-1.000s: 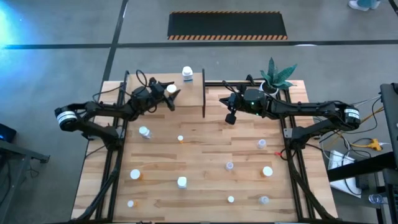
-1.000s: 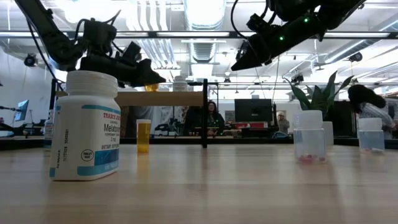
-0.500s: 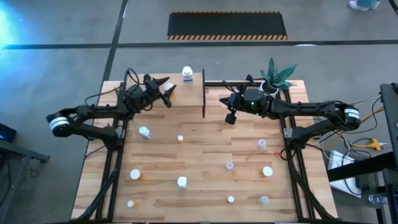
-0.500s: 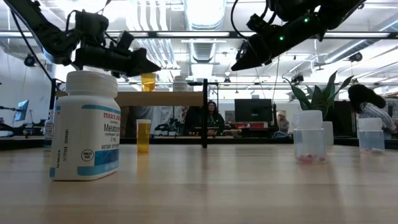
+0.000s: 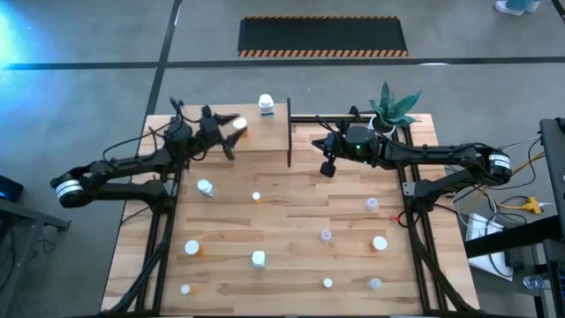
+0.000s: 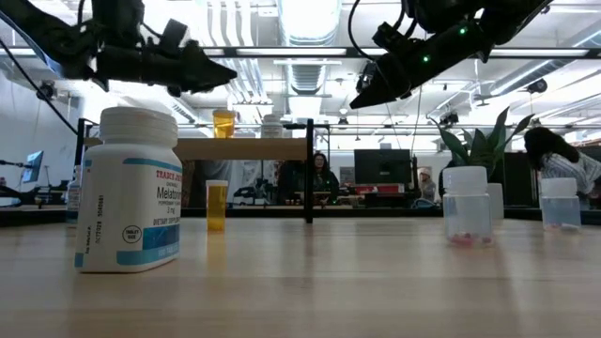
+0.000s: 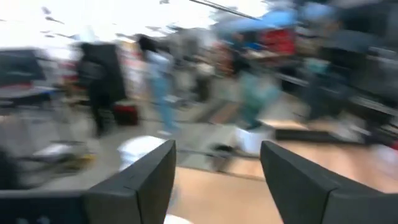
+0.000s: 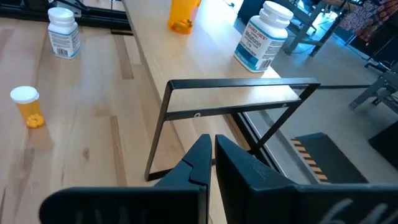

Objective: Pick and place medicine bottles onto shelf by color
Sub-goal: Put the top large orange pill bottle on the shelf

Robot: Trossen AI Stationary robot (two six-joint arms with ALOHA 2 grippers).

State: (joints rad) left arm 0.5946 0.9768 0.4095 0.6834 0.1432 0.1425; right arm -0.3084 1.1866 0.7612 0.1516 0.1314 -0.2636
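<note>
**Left fingers open above the shelf, orange bottle standing on it**

In the high view the left gripper point(image 5: 228, 140) is over the left part of the shelf point(image 5: 265, 140), the light wooden board at the far edge of the desk point(image 5: 282, 221). In the left wrist view its fingers point(image 7: 140, 180) stand apart and nothing is between them; the picture there is blurred. From the low view this gripper point(image 6: 214, 75) hangs higher than the shelf board point(image 6: 254, 148) and touches nothing.

An orange bottle point(image 5: 238, 124) with a white cap stands upright on the shelf, just below the left gripper and apart from it. In the low view it point(image 6: 223, 123) is below the fingertips. A white bottle point(image 5: 266, 105) stands farther along the shelf, near the dark upright divider point(image 5: 289, 132).

The right gripper point(image 5: 327, 166) waits on the other side of the divider, above the desk, near the green plant point(image 5: 393, 106). Its fingers point(image 8: 200, 163) are pressed together and hold nothing.

The other medicine bottles are spread over the desk, well apart from each other. One point(image 5: 205, 187) and a small one point(image 5: 256, 196) are nearest to the shelf. Others are at the front left point(image 5: 192, 248), at the front middle point(image 5: 258, 258) and on the right side point(image 5: 380, 243). In the low view a large white bottle point(image 6: 129, 188) stands close to the camera, and an orange one point(image 6: 217, 205) stands behind it on the desk.
</note>
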